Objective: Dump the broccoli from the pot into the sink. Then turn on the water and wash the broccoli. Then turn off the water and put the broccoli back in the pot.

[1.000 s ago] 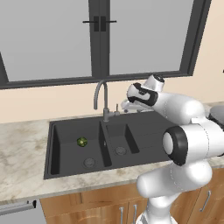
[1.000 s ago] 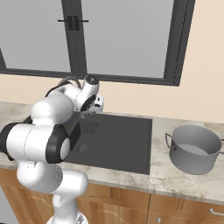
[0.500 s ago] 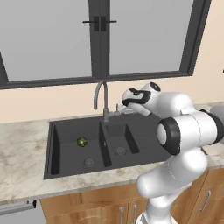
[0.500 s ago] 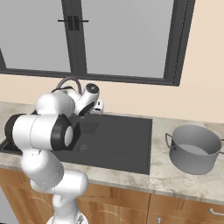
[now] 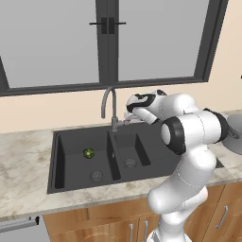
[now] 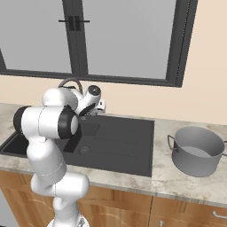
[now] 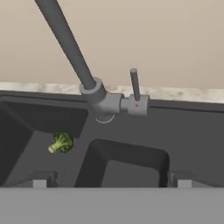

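Note:
The broccoli (image 5: 88, 152) lies on the floor of the large basin of the dark sink (image 5: 59, 160), behind its drain; in the hand view the broccoli (image 7: 61, 142) sits at lower left. My gripper (image 5: 129, 113) hovers just right of the grey gooseneck faucet (image 5: 111, 106), facing its base and the small upright side lever (image 7: 134, 85). In the hand view the gripper (image 7: 111, 181) is open, its fingertips (image 7: 39, 181) far apart with nothing between them. No water runs from the spout. The grey pot (image 6: 197, 150) stands upright on the counter, right of the sink (image 6: 124, 142).
A dark-framed window (image 5: 108, 42) rises behind the faucet. The small basin (image 5: 130, 151) and its drain lie below my hand. The marble counter (image 5: 23, 160) runs along both sides, with wooden cabinet doors (image 6: 186, 215) beneath.
My hand has swung left and slightly down, closer to the faucet base and lever. The fingers stayed open; the broccoli and pot did not move.

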Motion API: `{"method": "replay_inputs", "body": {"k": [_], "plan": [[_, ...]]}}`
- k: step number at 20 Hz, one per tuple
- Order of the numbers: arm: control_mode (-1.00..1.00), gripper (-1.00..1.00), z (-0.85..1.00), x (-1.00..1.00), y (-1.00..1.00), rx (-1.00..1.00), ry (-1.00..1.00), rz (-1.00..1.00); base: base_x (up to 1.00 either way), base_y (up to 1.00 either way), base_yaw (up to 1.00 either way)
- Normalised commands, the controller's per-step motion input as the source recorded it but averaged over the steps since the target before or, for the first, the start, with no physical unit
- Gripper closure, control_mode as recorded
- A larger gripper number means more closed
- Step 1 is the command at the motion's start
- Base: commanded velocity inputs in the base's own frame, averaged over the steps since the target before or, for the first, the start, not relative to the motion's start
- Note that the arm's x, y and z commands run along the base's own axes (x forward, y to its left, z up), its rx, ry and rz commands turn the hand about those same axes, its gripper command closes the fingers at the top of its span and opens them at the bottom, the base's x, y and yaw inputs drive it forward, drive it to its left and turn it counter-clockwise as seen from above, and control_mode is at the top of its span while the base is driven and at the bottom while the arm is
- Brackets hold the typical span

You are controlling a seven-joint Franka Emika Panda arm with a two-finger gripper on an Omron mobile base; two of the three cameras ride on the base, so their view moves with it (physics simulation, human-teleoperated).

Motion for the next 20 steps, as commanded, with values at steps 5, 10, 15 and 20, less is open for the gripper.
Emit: {"method": "replay_inputs", "body": {"k": [5,10,15,20], "plan": [[-1.00,-1.00,-0.08,0.37,0.00,0.00,-0.02,0.00,0.00,0.00,0.00],[-1.00,-1.00,-0.25,0.34,0.00,0.00,-0.02,0.00,0.00,0.00,0.00],[-1.00,-1.00,-0.24,0.34,0.00,0.00,-0.03,0.00,0.00,0.00,0.00],[-1.00,-1.00,-0.23,0.37,0.00,0.01,0.00,0.00,0.00,0.00,0.00]]}}
